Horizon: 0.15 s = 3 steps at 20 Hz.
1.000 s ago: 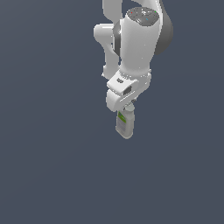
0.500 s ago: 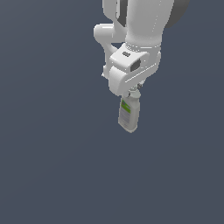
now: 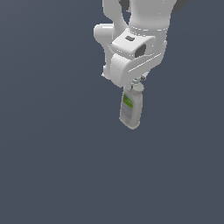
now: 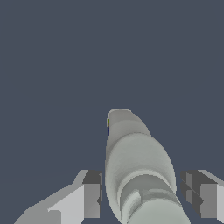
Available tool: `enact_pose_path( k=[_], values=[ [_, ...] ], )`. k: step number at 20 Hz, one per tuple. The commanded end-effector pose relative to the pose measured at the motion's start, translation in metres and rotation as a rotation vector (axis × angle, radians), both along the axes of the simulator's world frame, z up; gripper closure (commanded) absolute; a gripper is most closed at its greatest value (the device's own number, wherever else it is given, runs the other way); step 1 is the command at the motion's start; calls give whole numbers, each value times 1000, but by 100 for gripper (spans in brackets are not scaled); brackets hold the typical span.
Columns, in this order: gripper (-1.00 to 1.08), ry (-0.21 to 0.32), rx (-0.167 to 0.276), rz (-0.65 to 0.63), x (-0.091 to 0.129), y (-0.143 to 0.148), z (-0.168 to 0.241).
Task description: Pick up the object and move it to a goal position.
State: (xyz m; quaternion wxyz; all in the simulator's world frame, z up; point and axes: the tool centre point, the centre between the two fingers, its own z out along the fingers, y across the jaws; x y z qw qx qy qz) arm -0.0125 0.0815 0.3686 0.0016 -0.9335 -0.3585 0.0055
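The object (image 3: 130, 109), a small pale grey-white bottle with a green-and-grey label, hangs cap-up beneath the white hand of the arm in the exterior view. My gripper (image 3: 137, 85) holds it near the cap, and the hand's body hides most of both fingers there. In the wrist view the bottle (image 4: 135, 162) runs away from the camera between the two fingers (image 4: 91, 192), which sit close on either side of its cap end. The gripper (image 4: 142, 190) is shut on the bottle.
A plain dark grey-blue surface fills the background in both views. No other object, container or edge shows.
The arm and the held bottle have shifted up and toward the exterior view's right. Both now look larger in that view. The grip is unchanged.
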Motion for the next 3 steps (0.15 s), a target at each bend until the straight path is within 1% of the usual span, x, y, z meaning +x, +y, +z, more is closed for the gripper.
enact_pose_path(
  k=[1,3],
  values=[
    [108,-11,1,0,2,0,7],
    [108,-11,1,0,2,0,5]
  ],
)
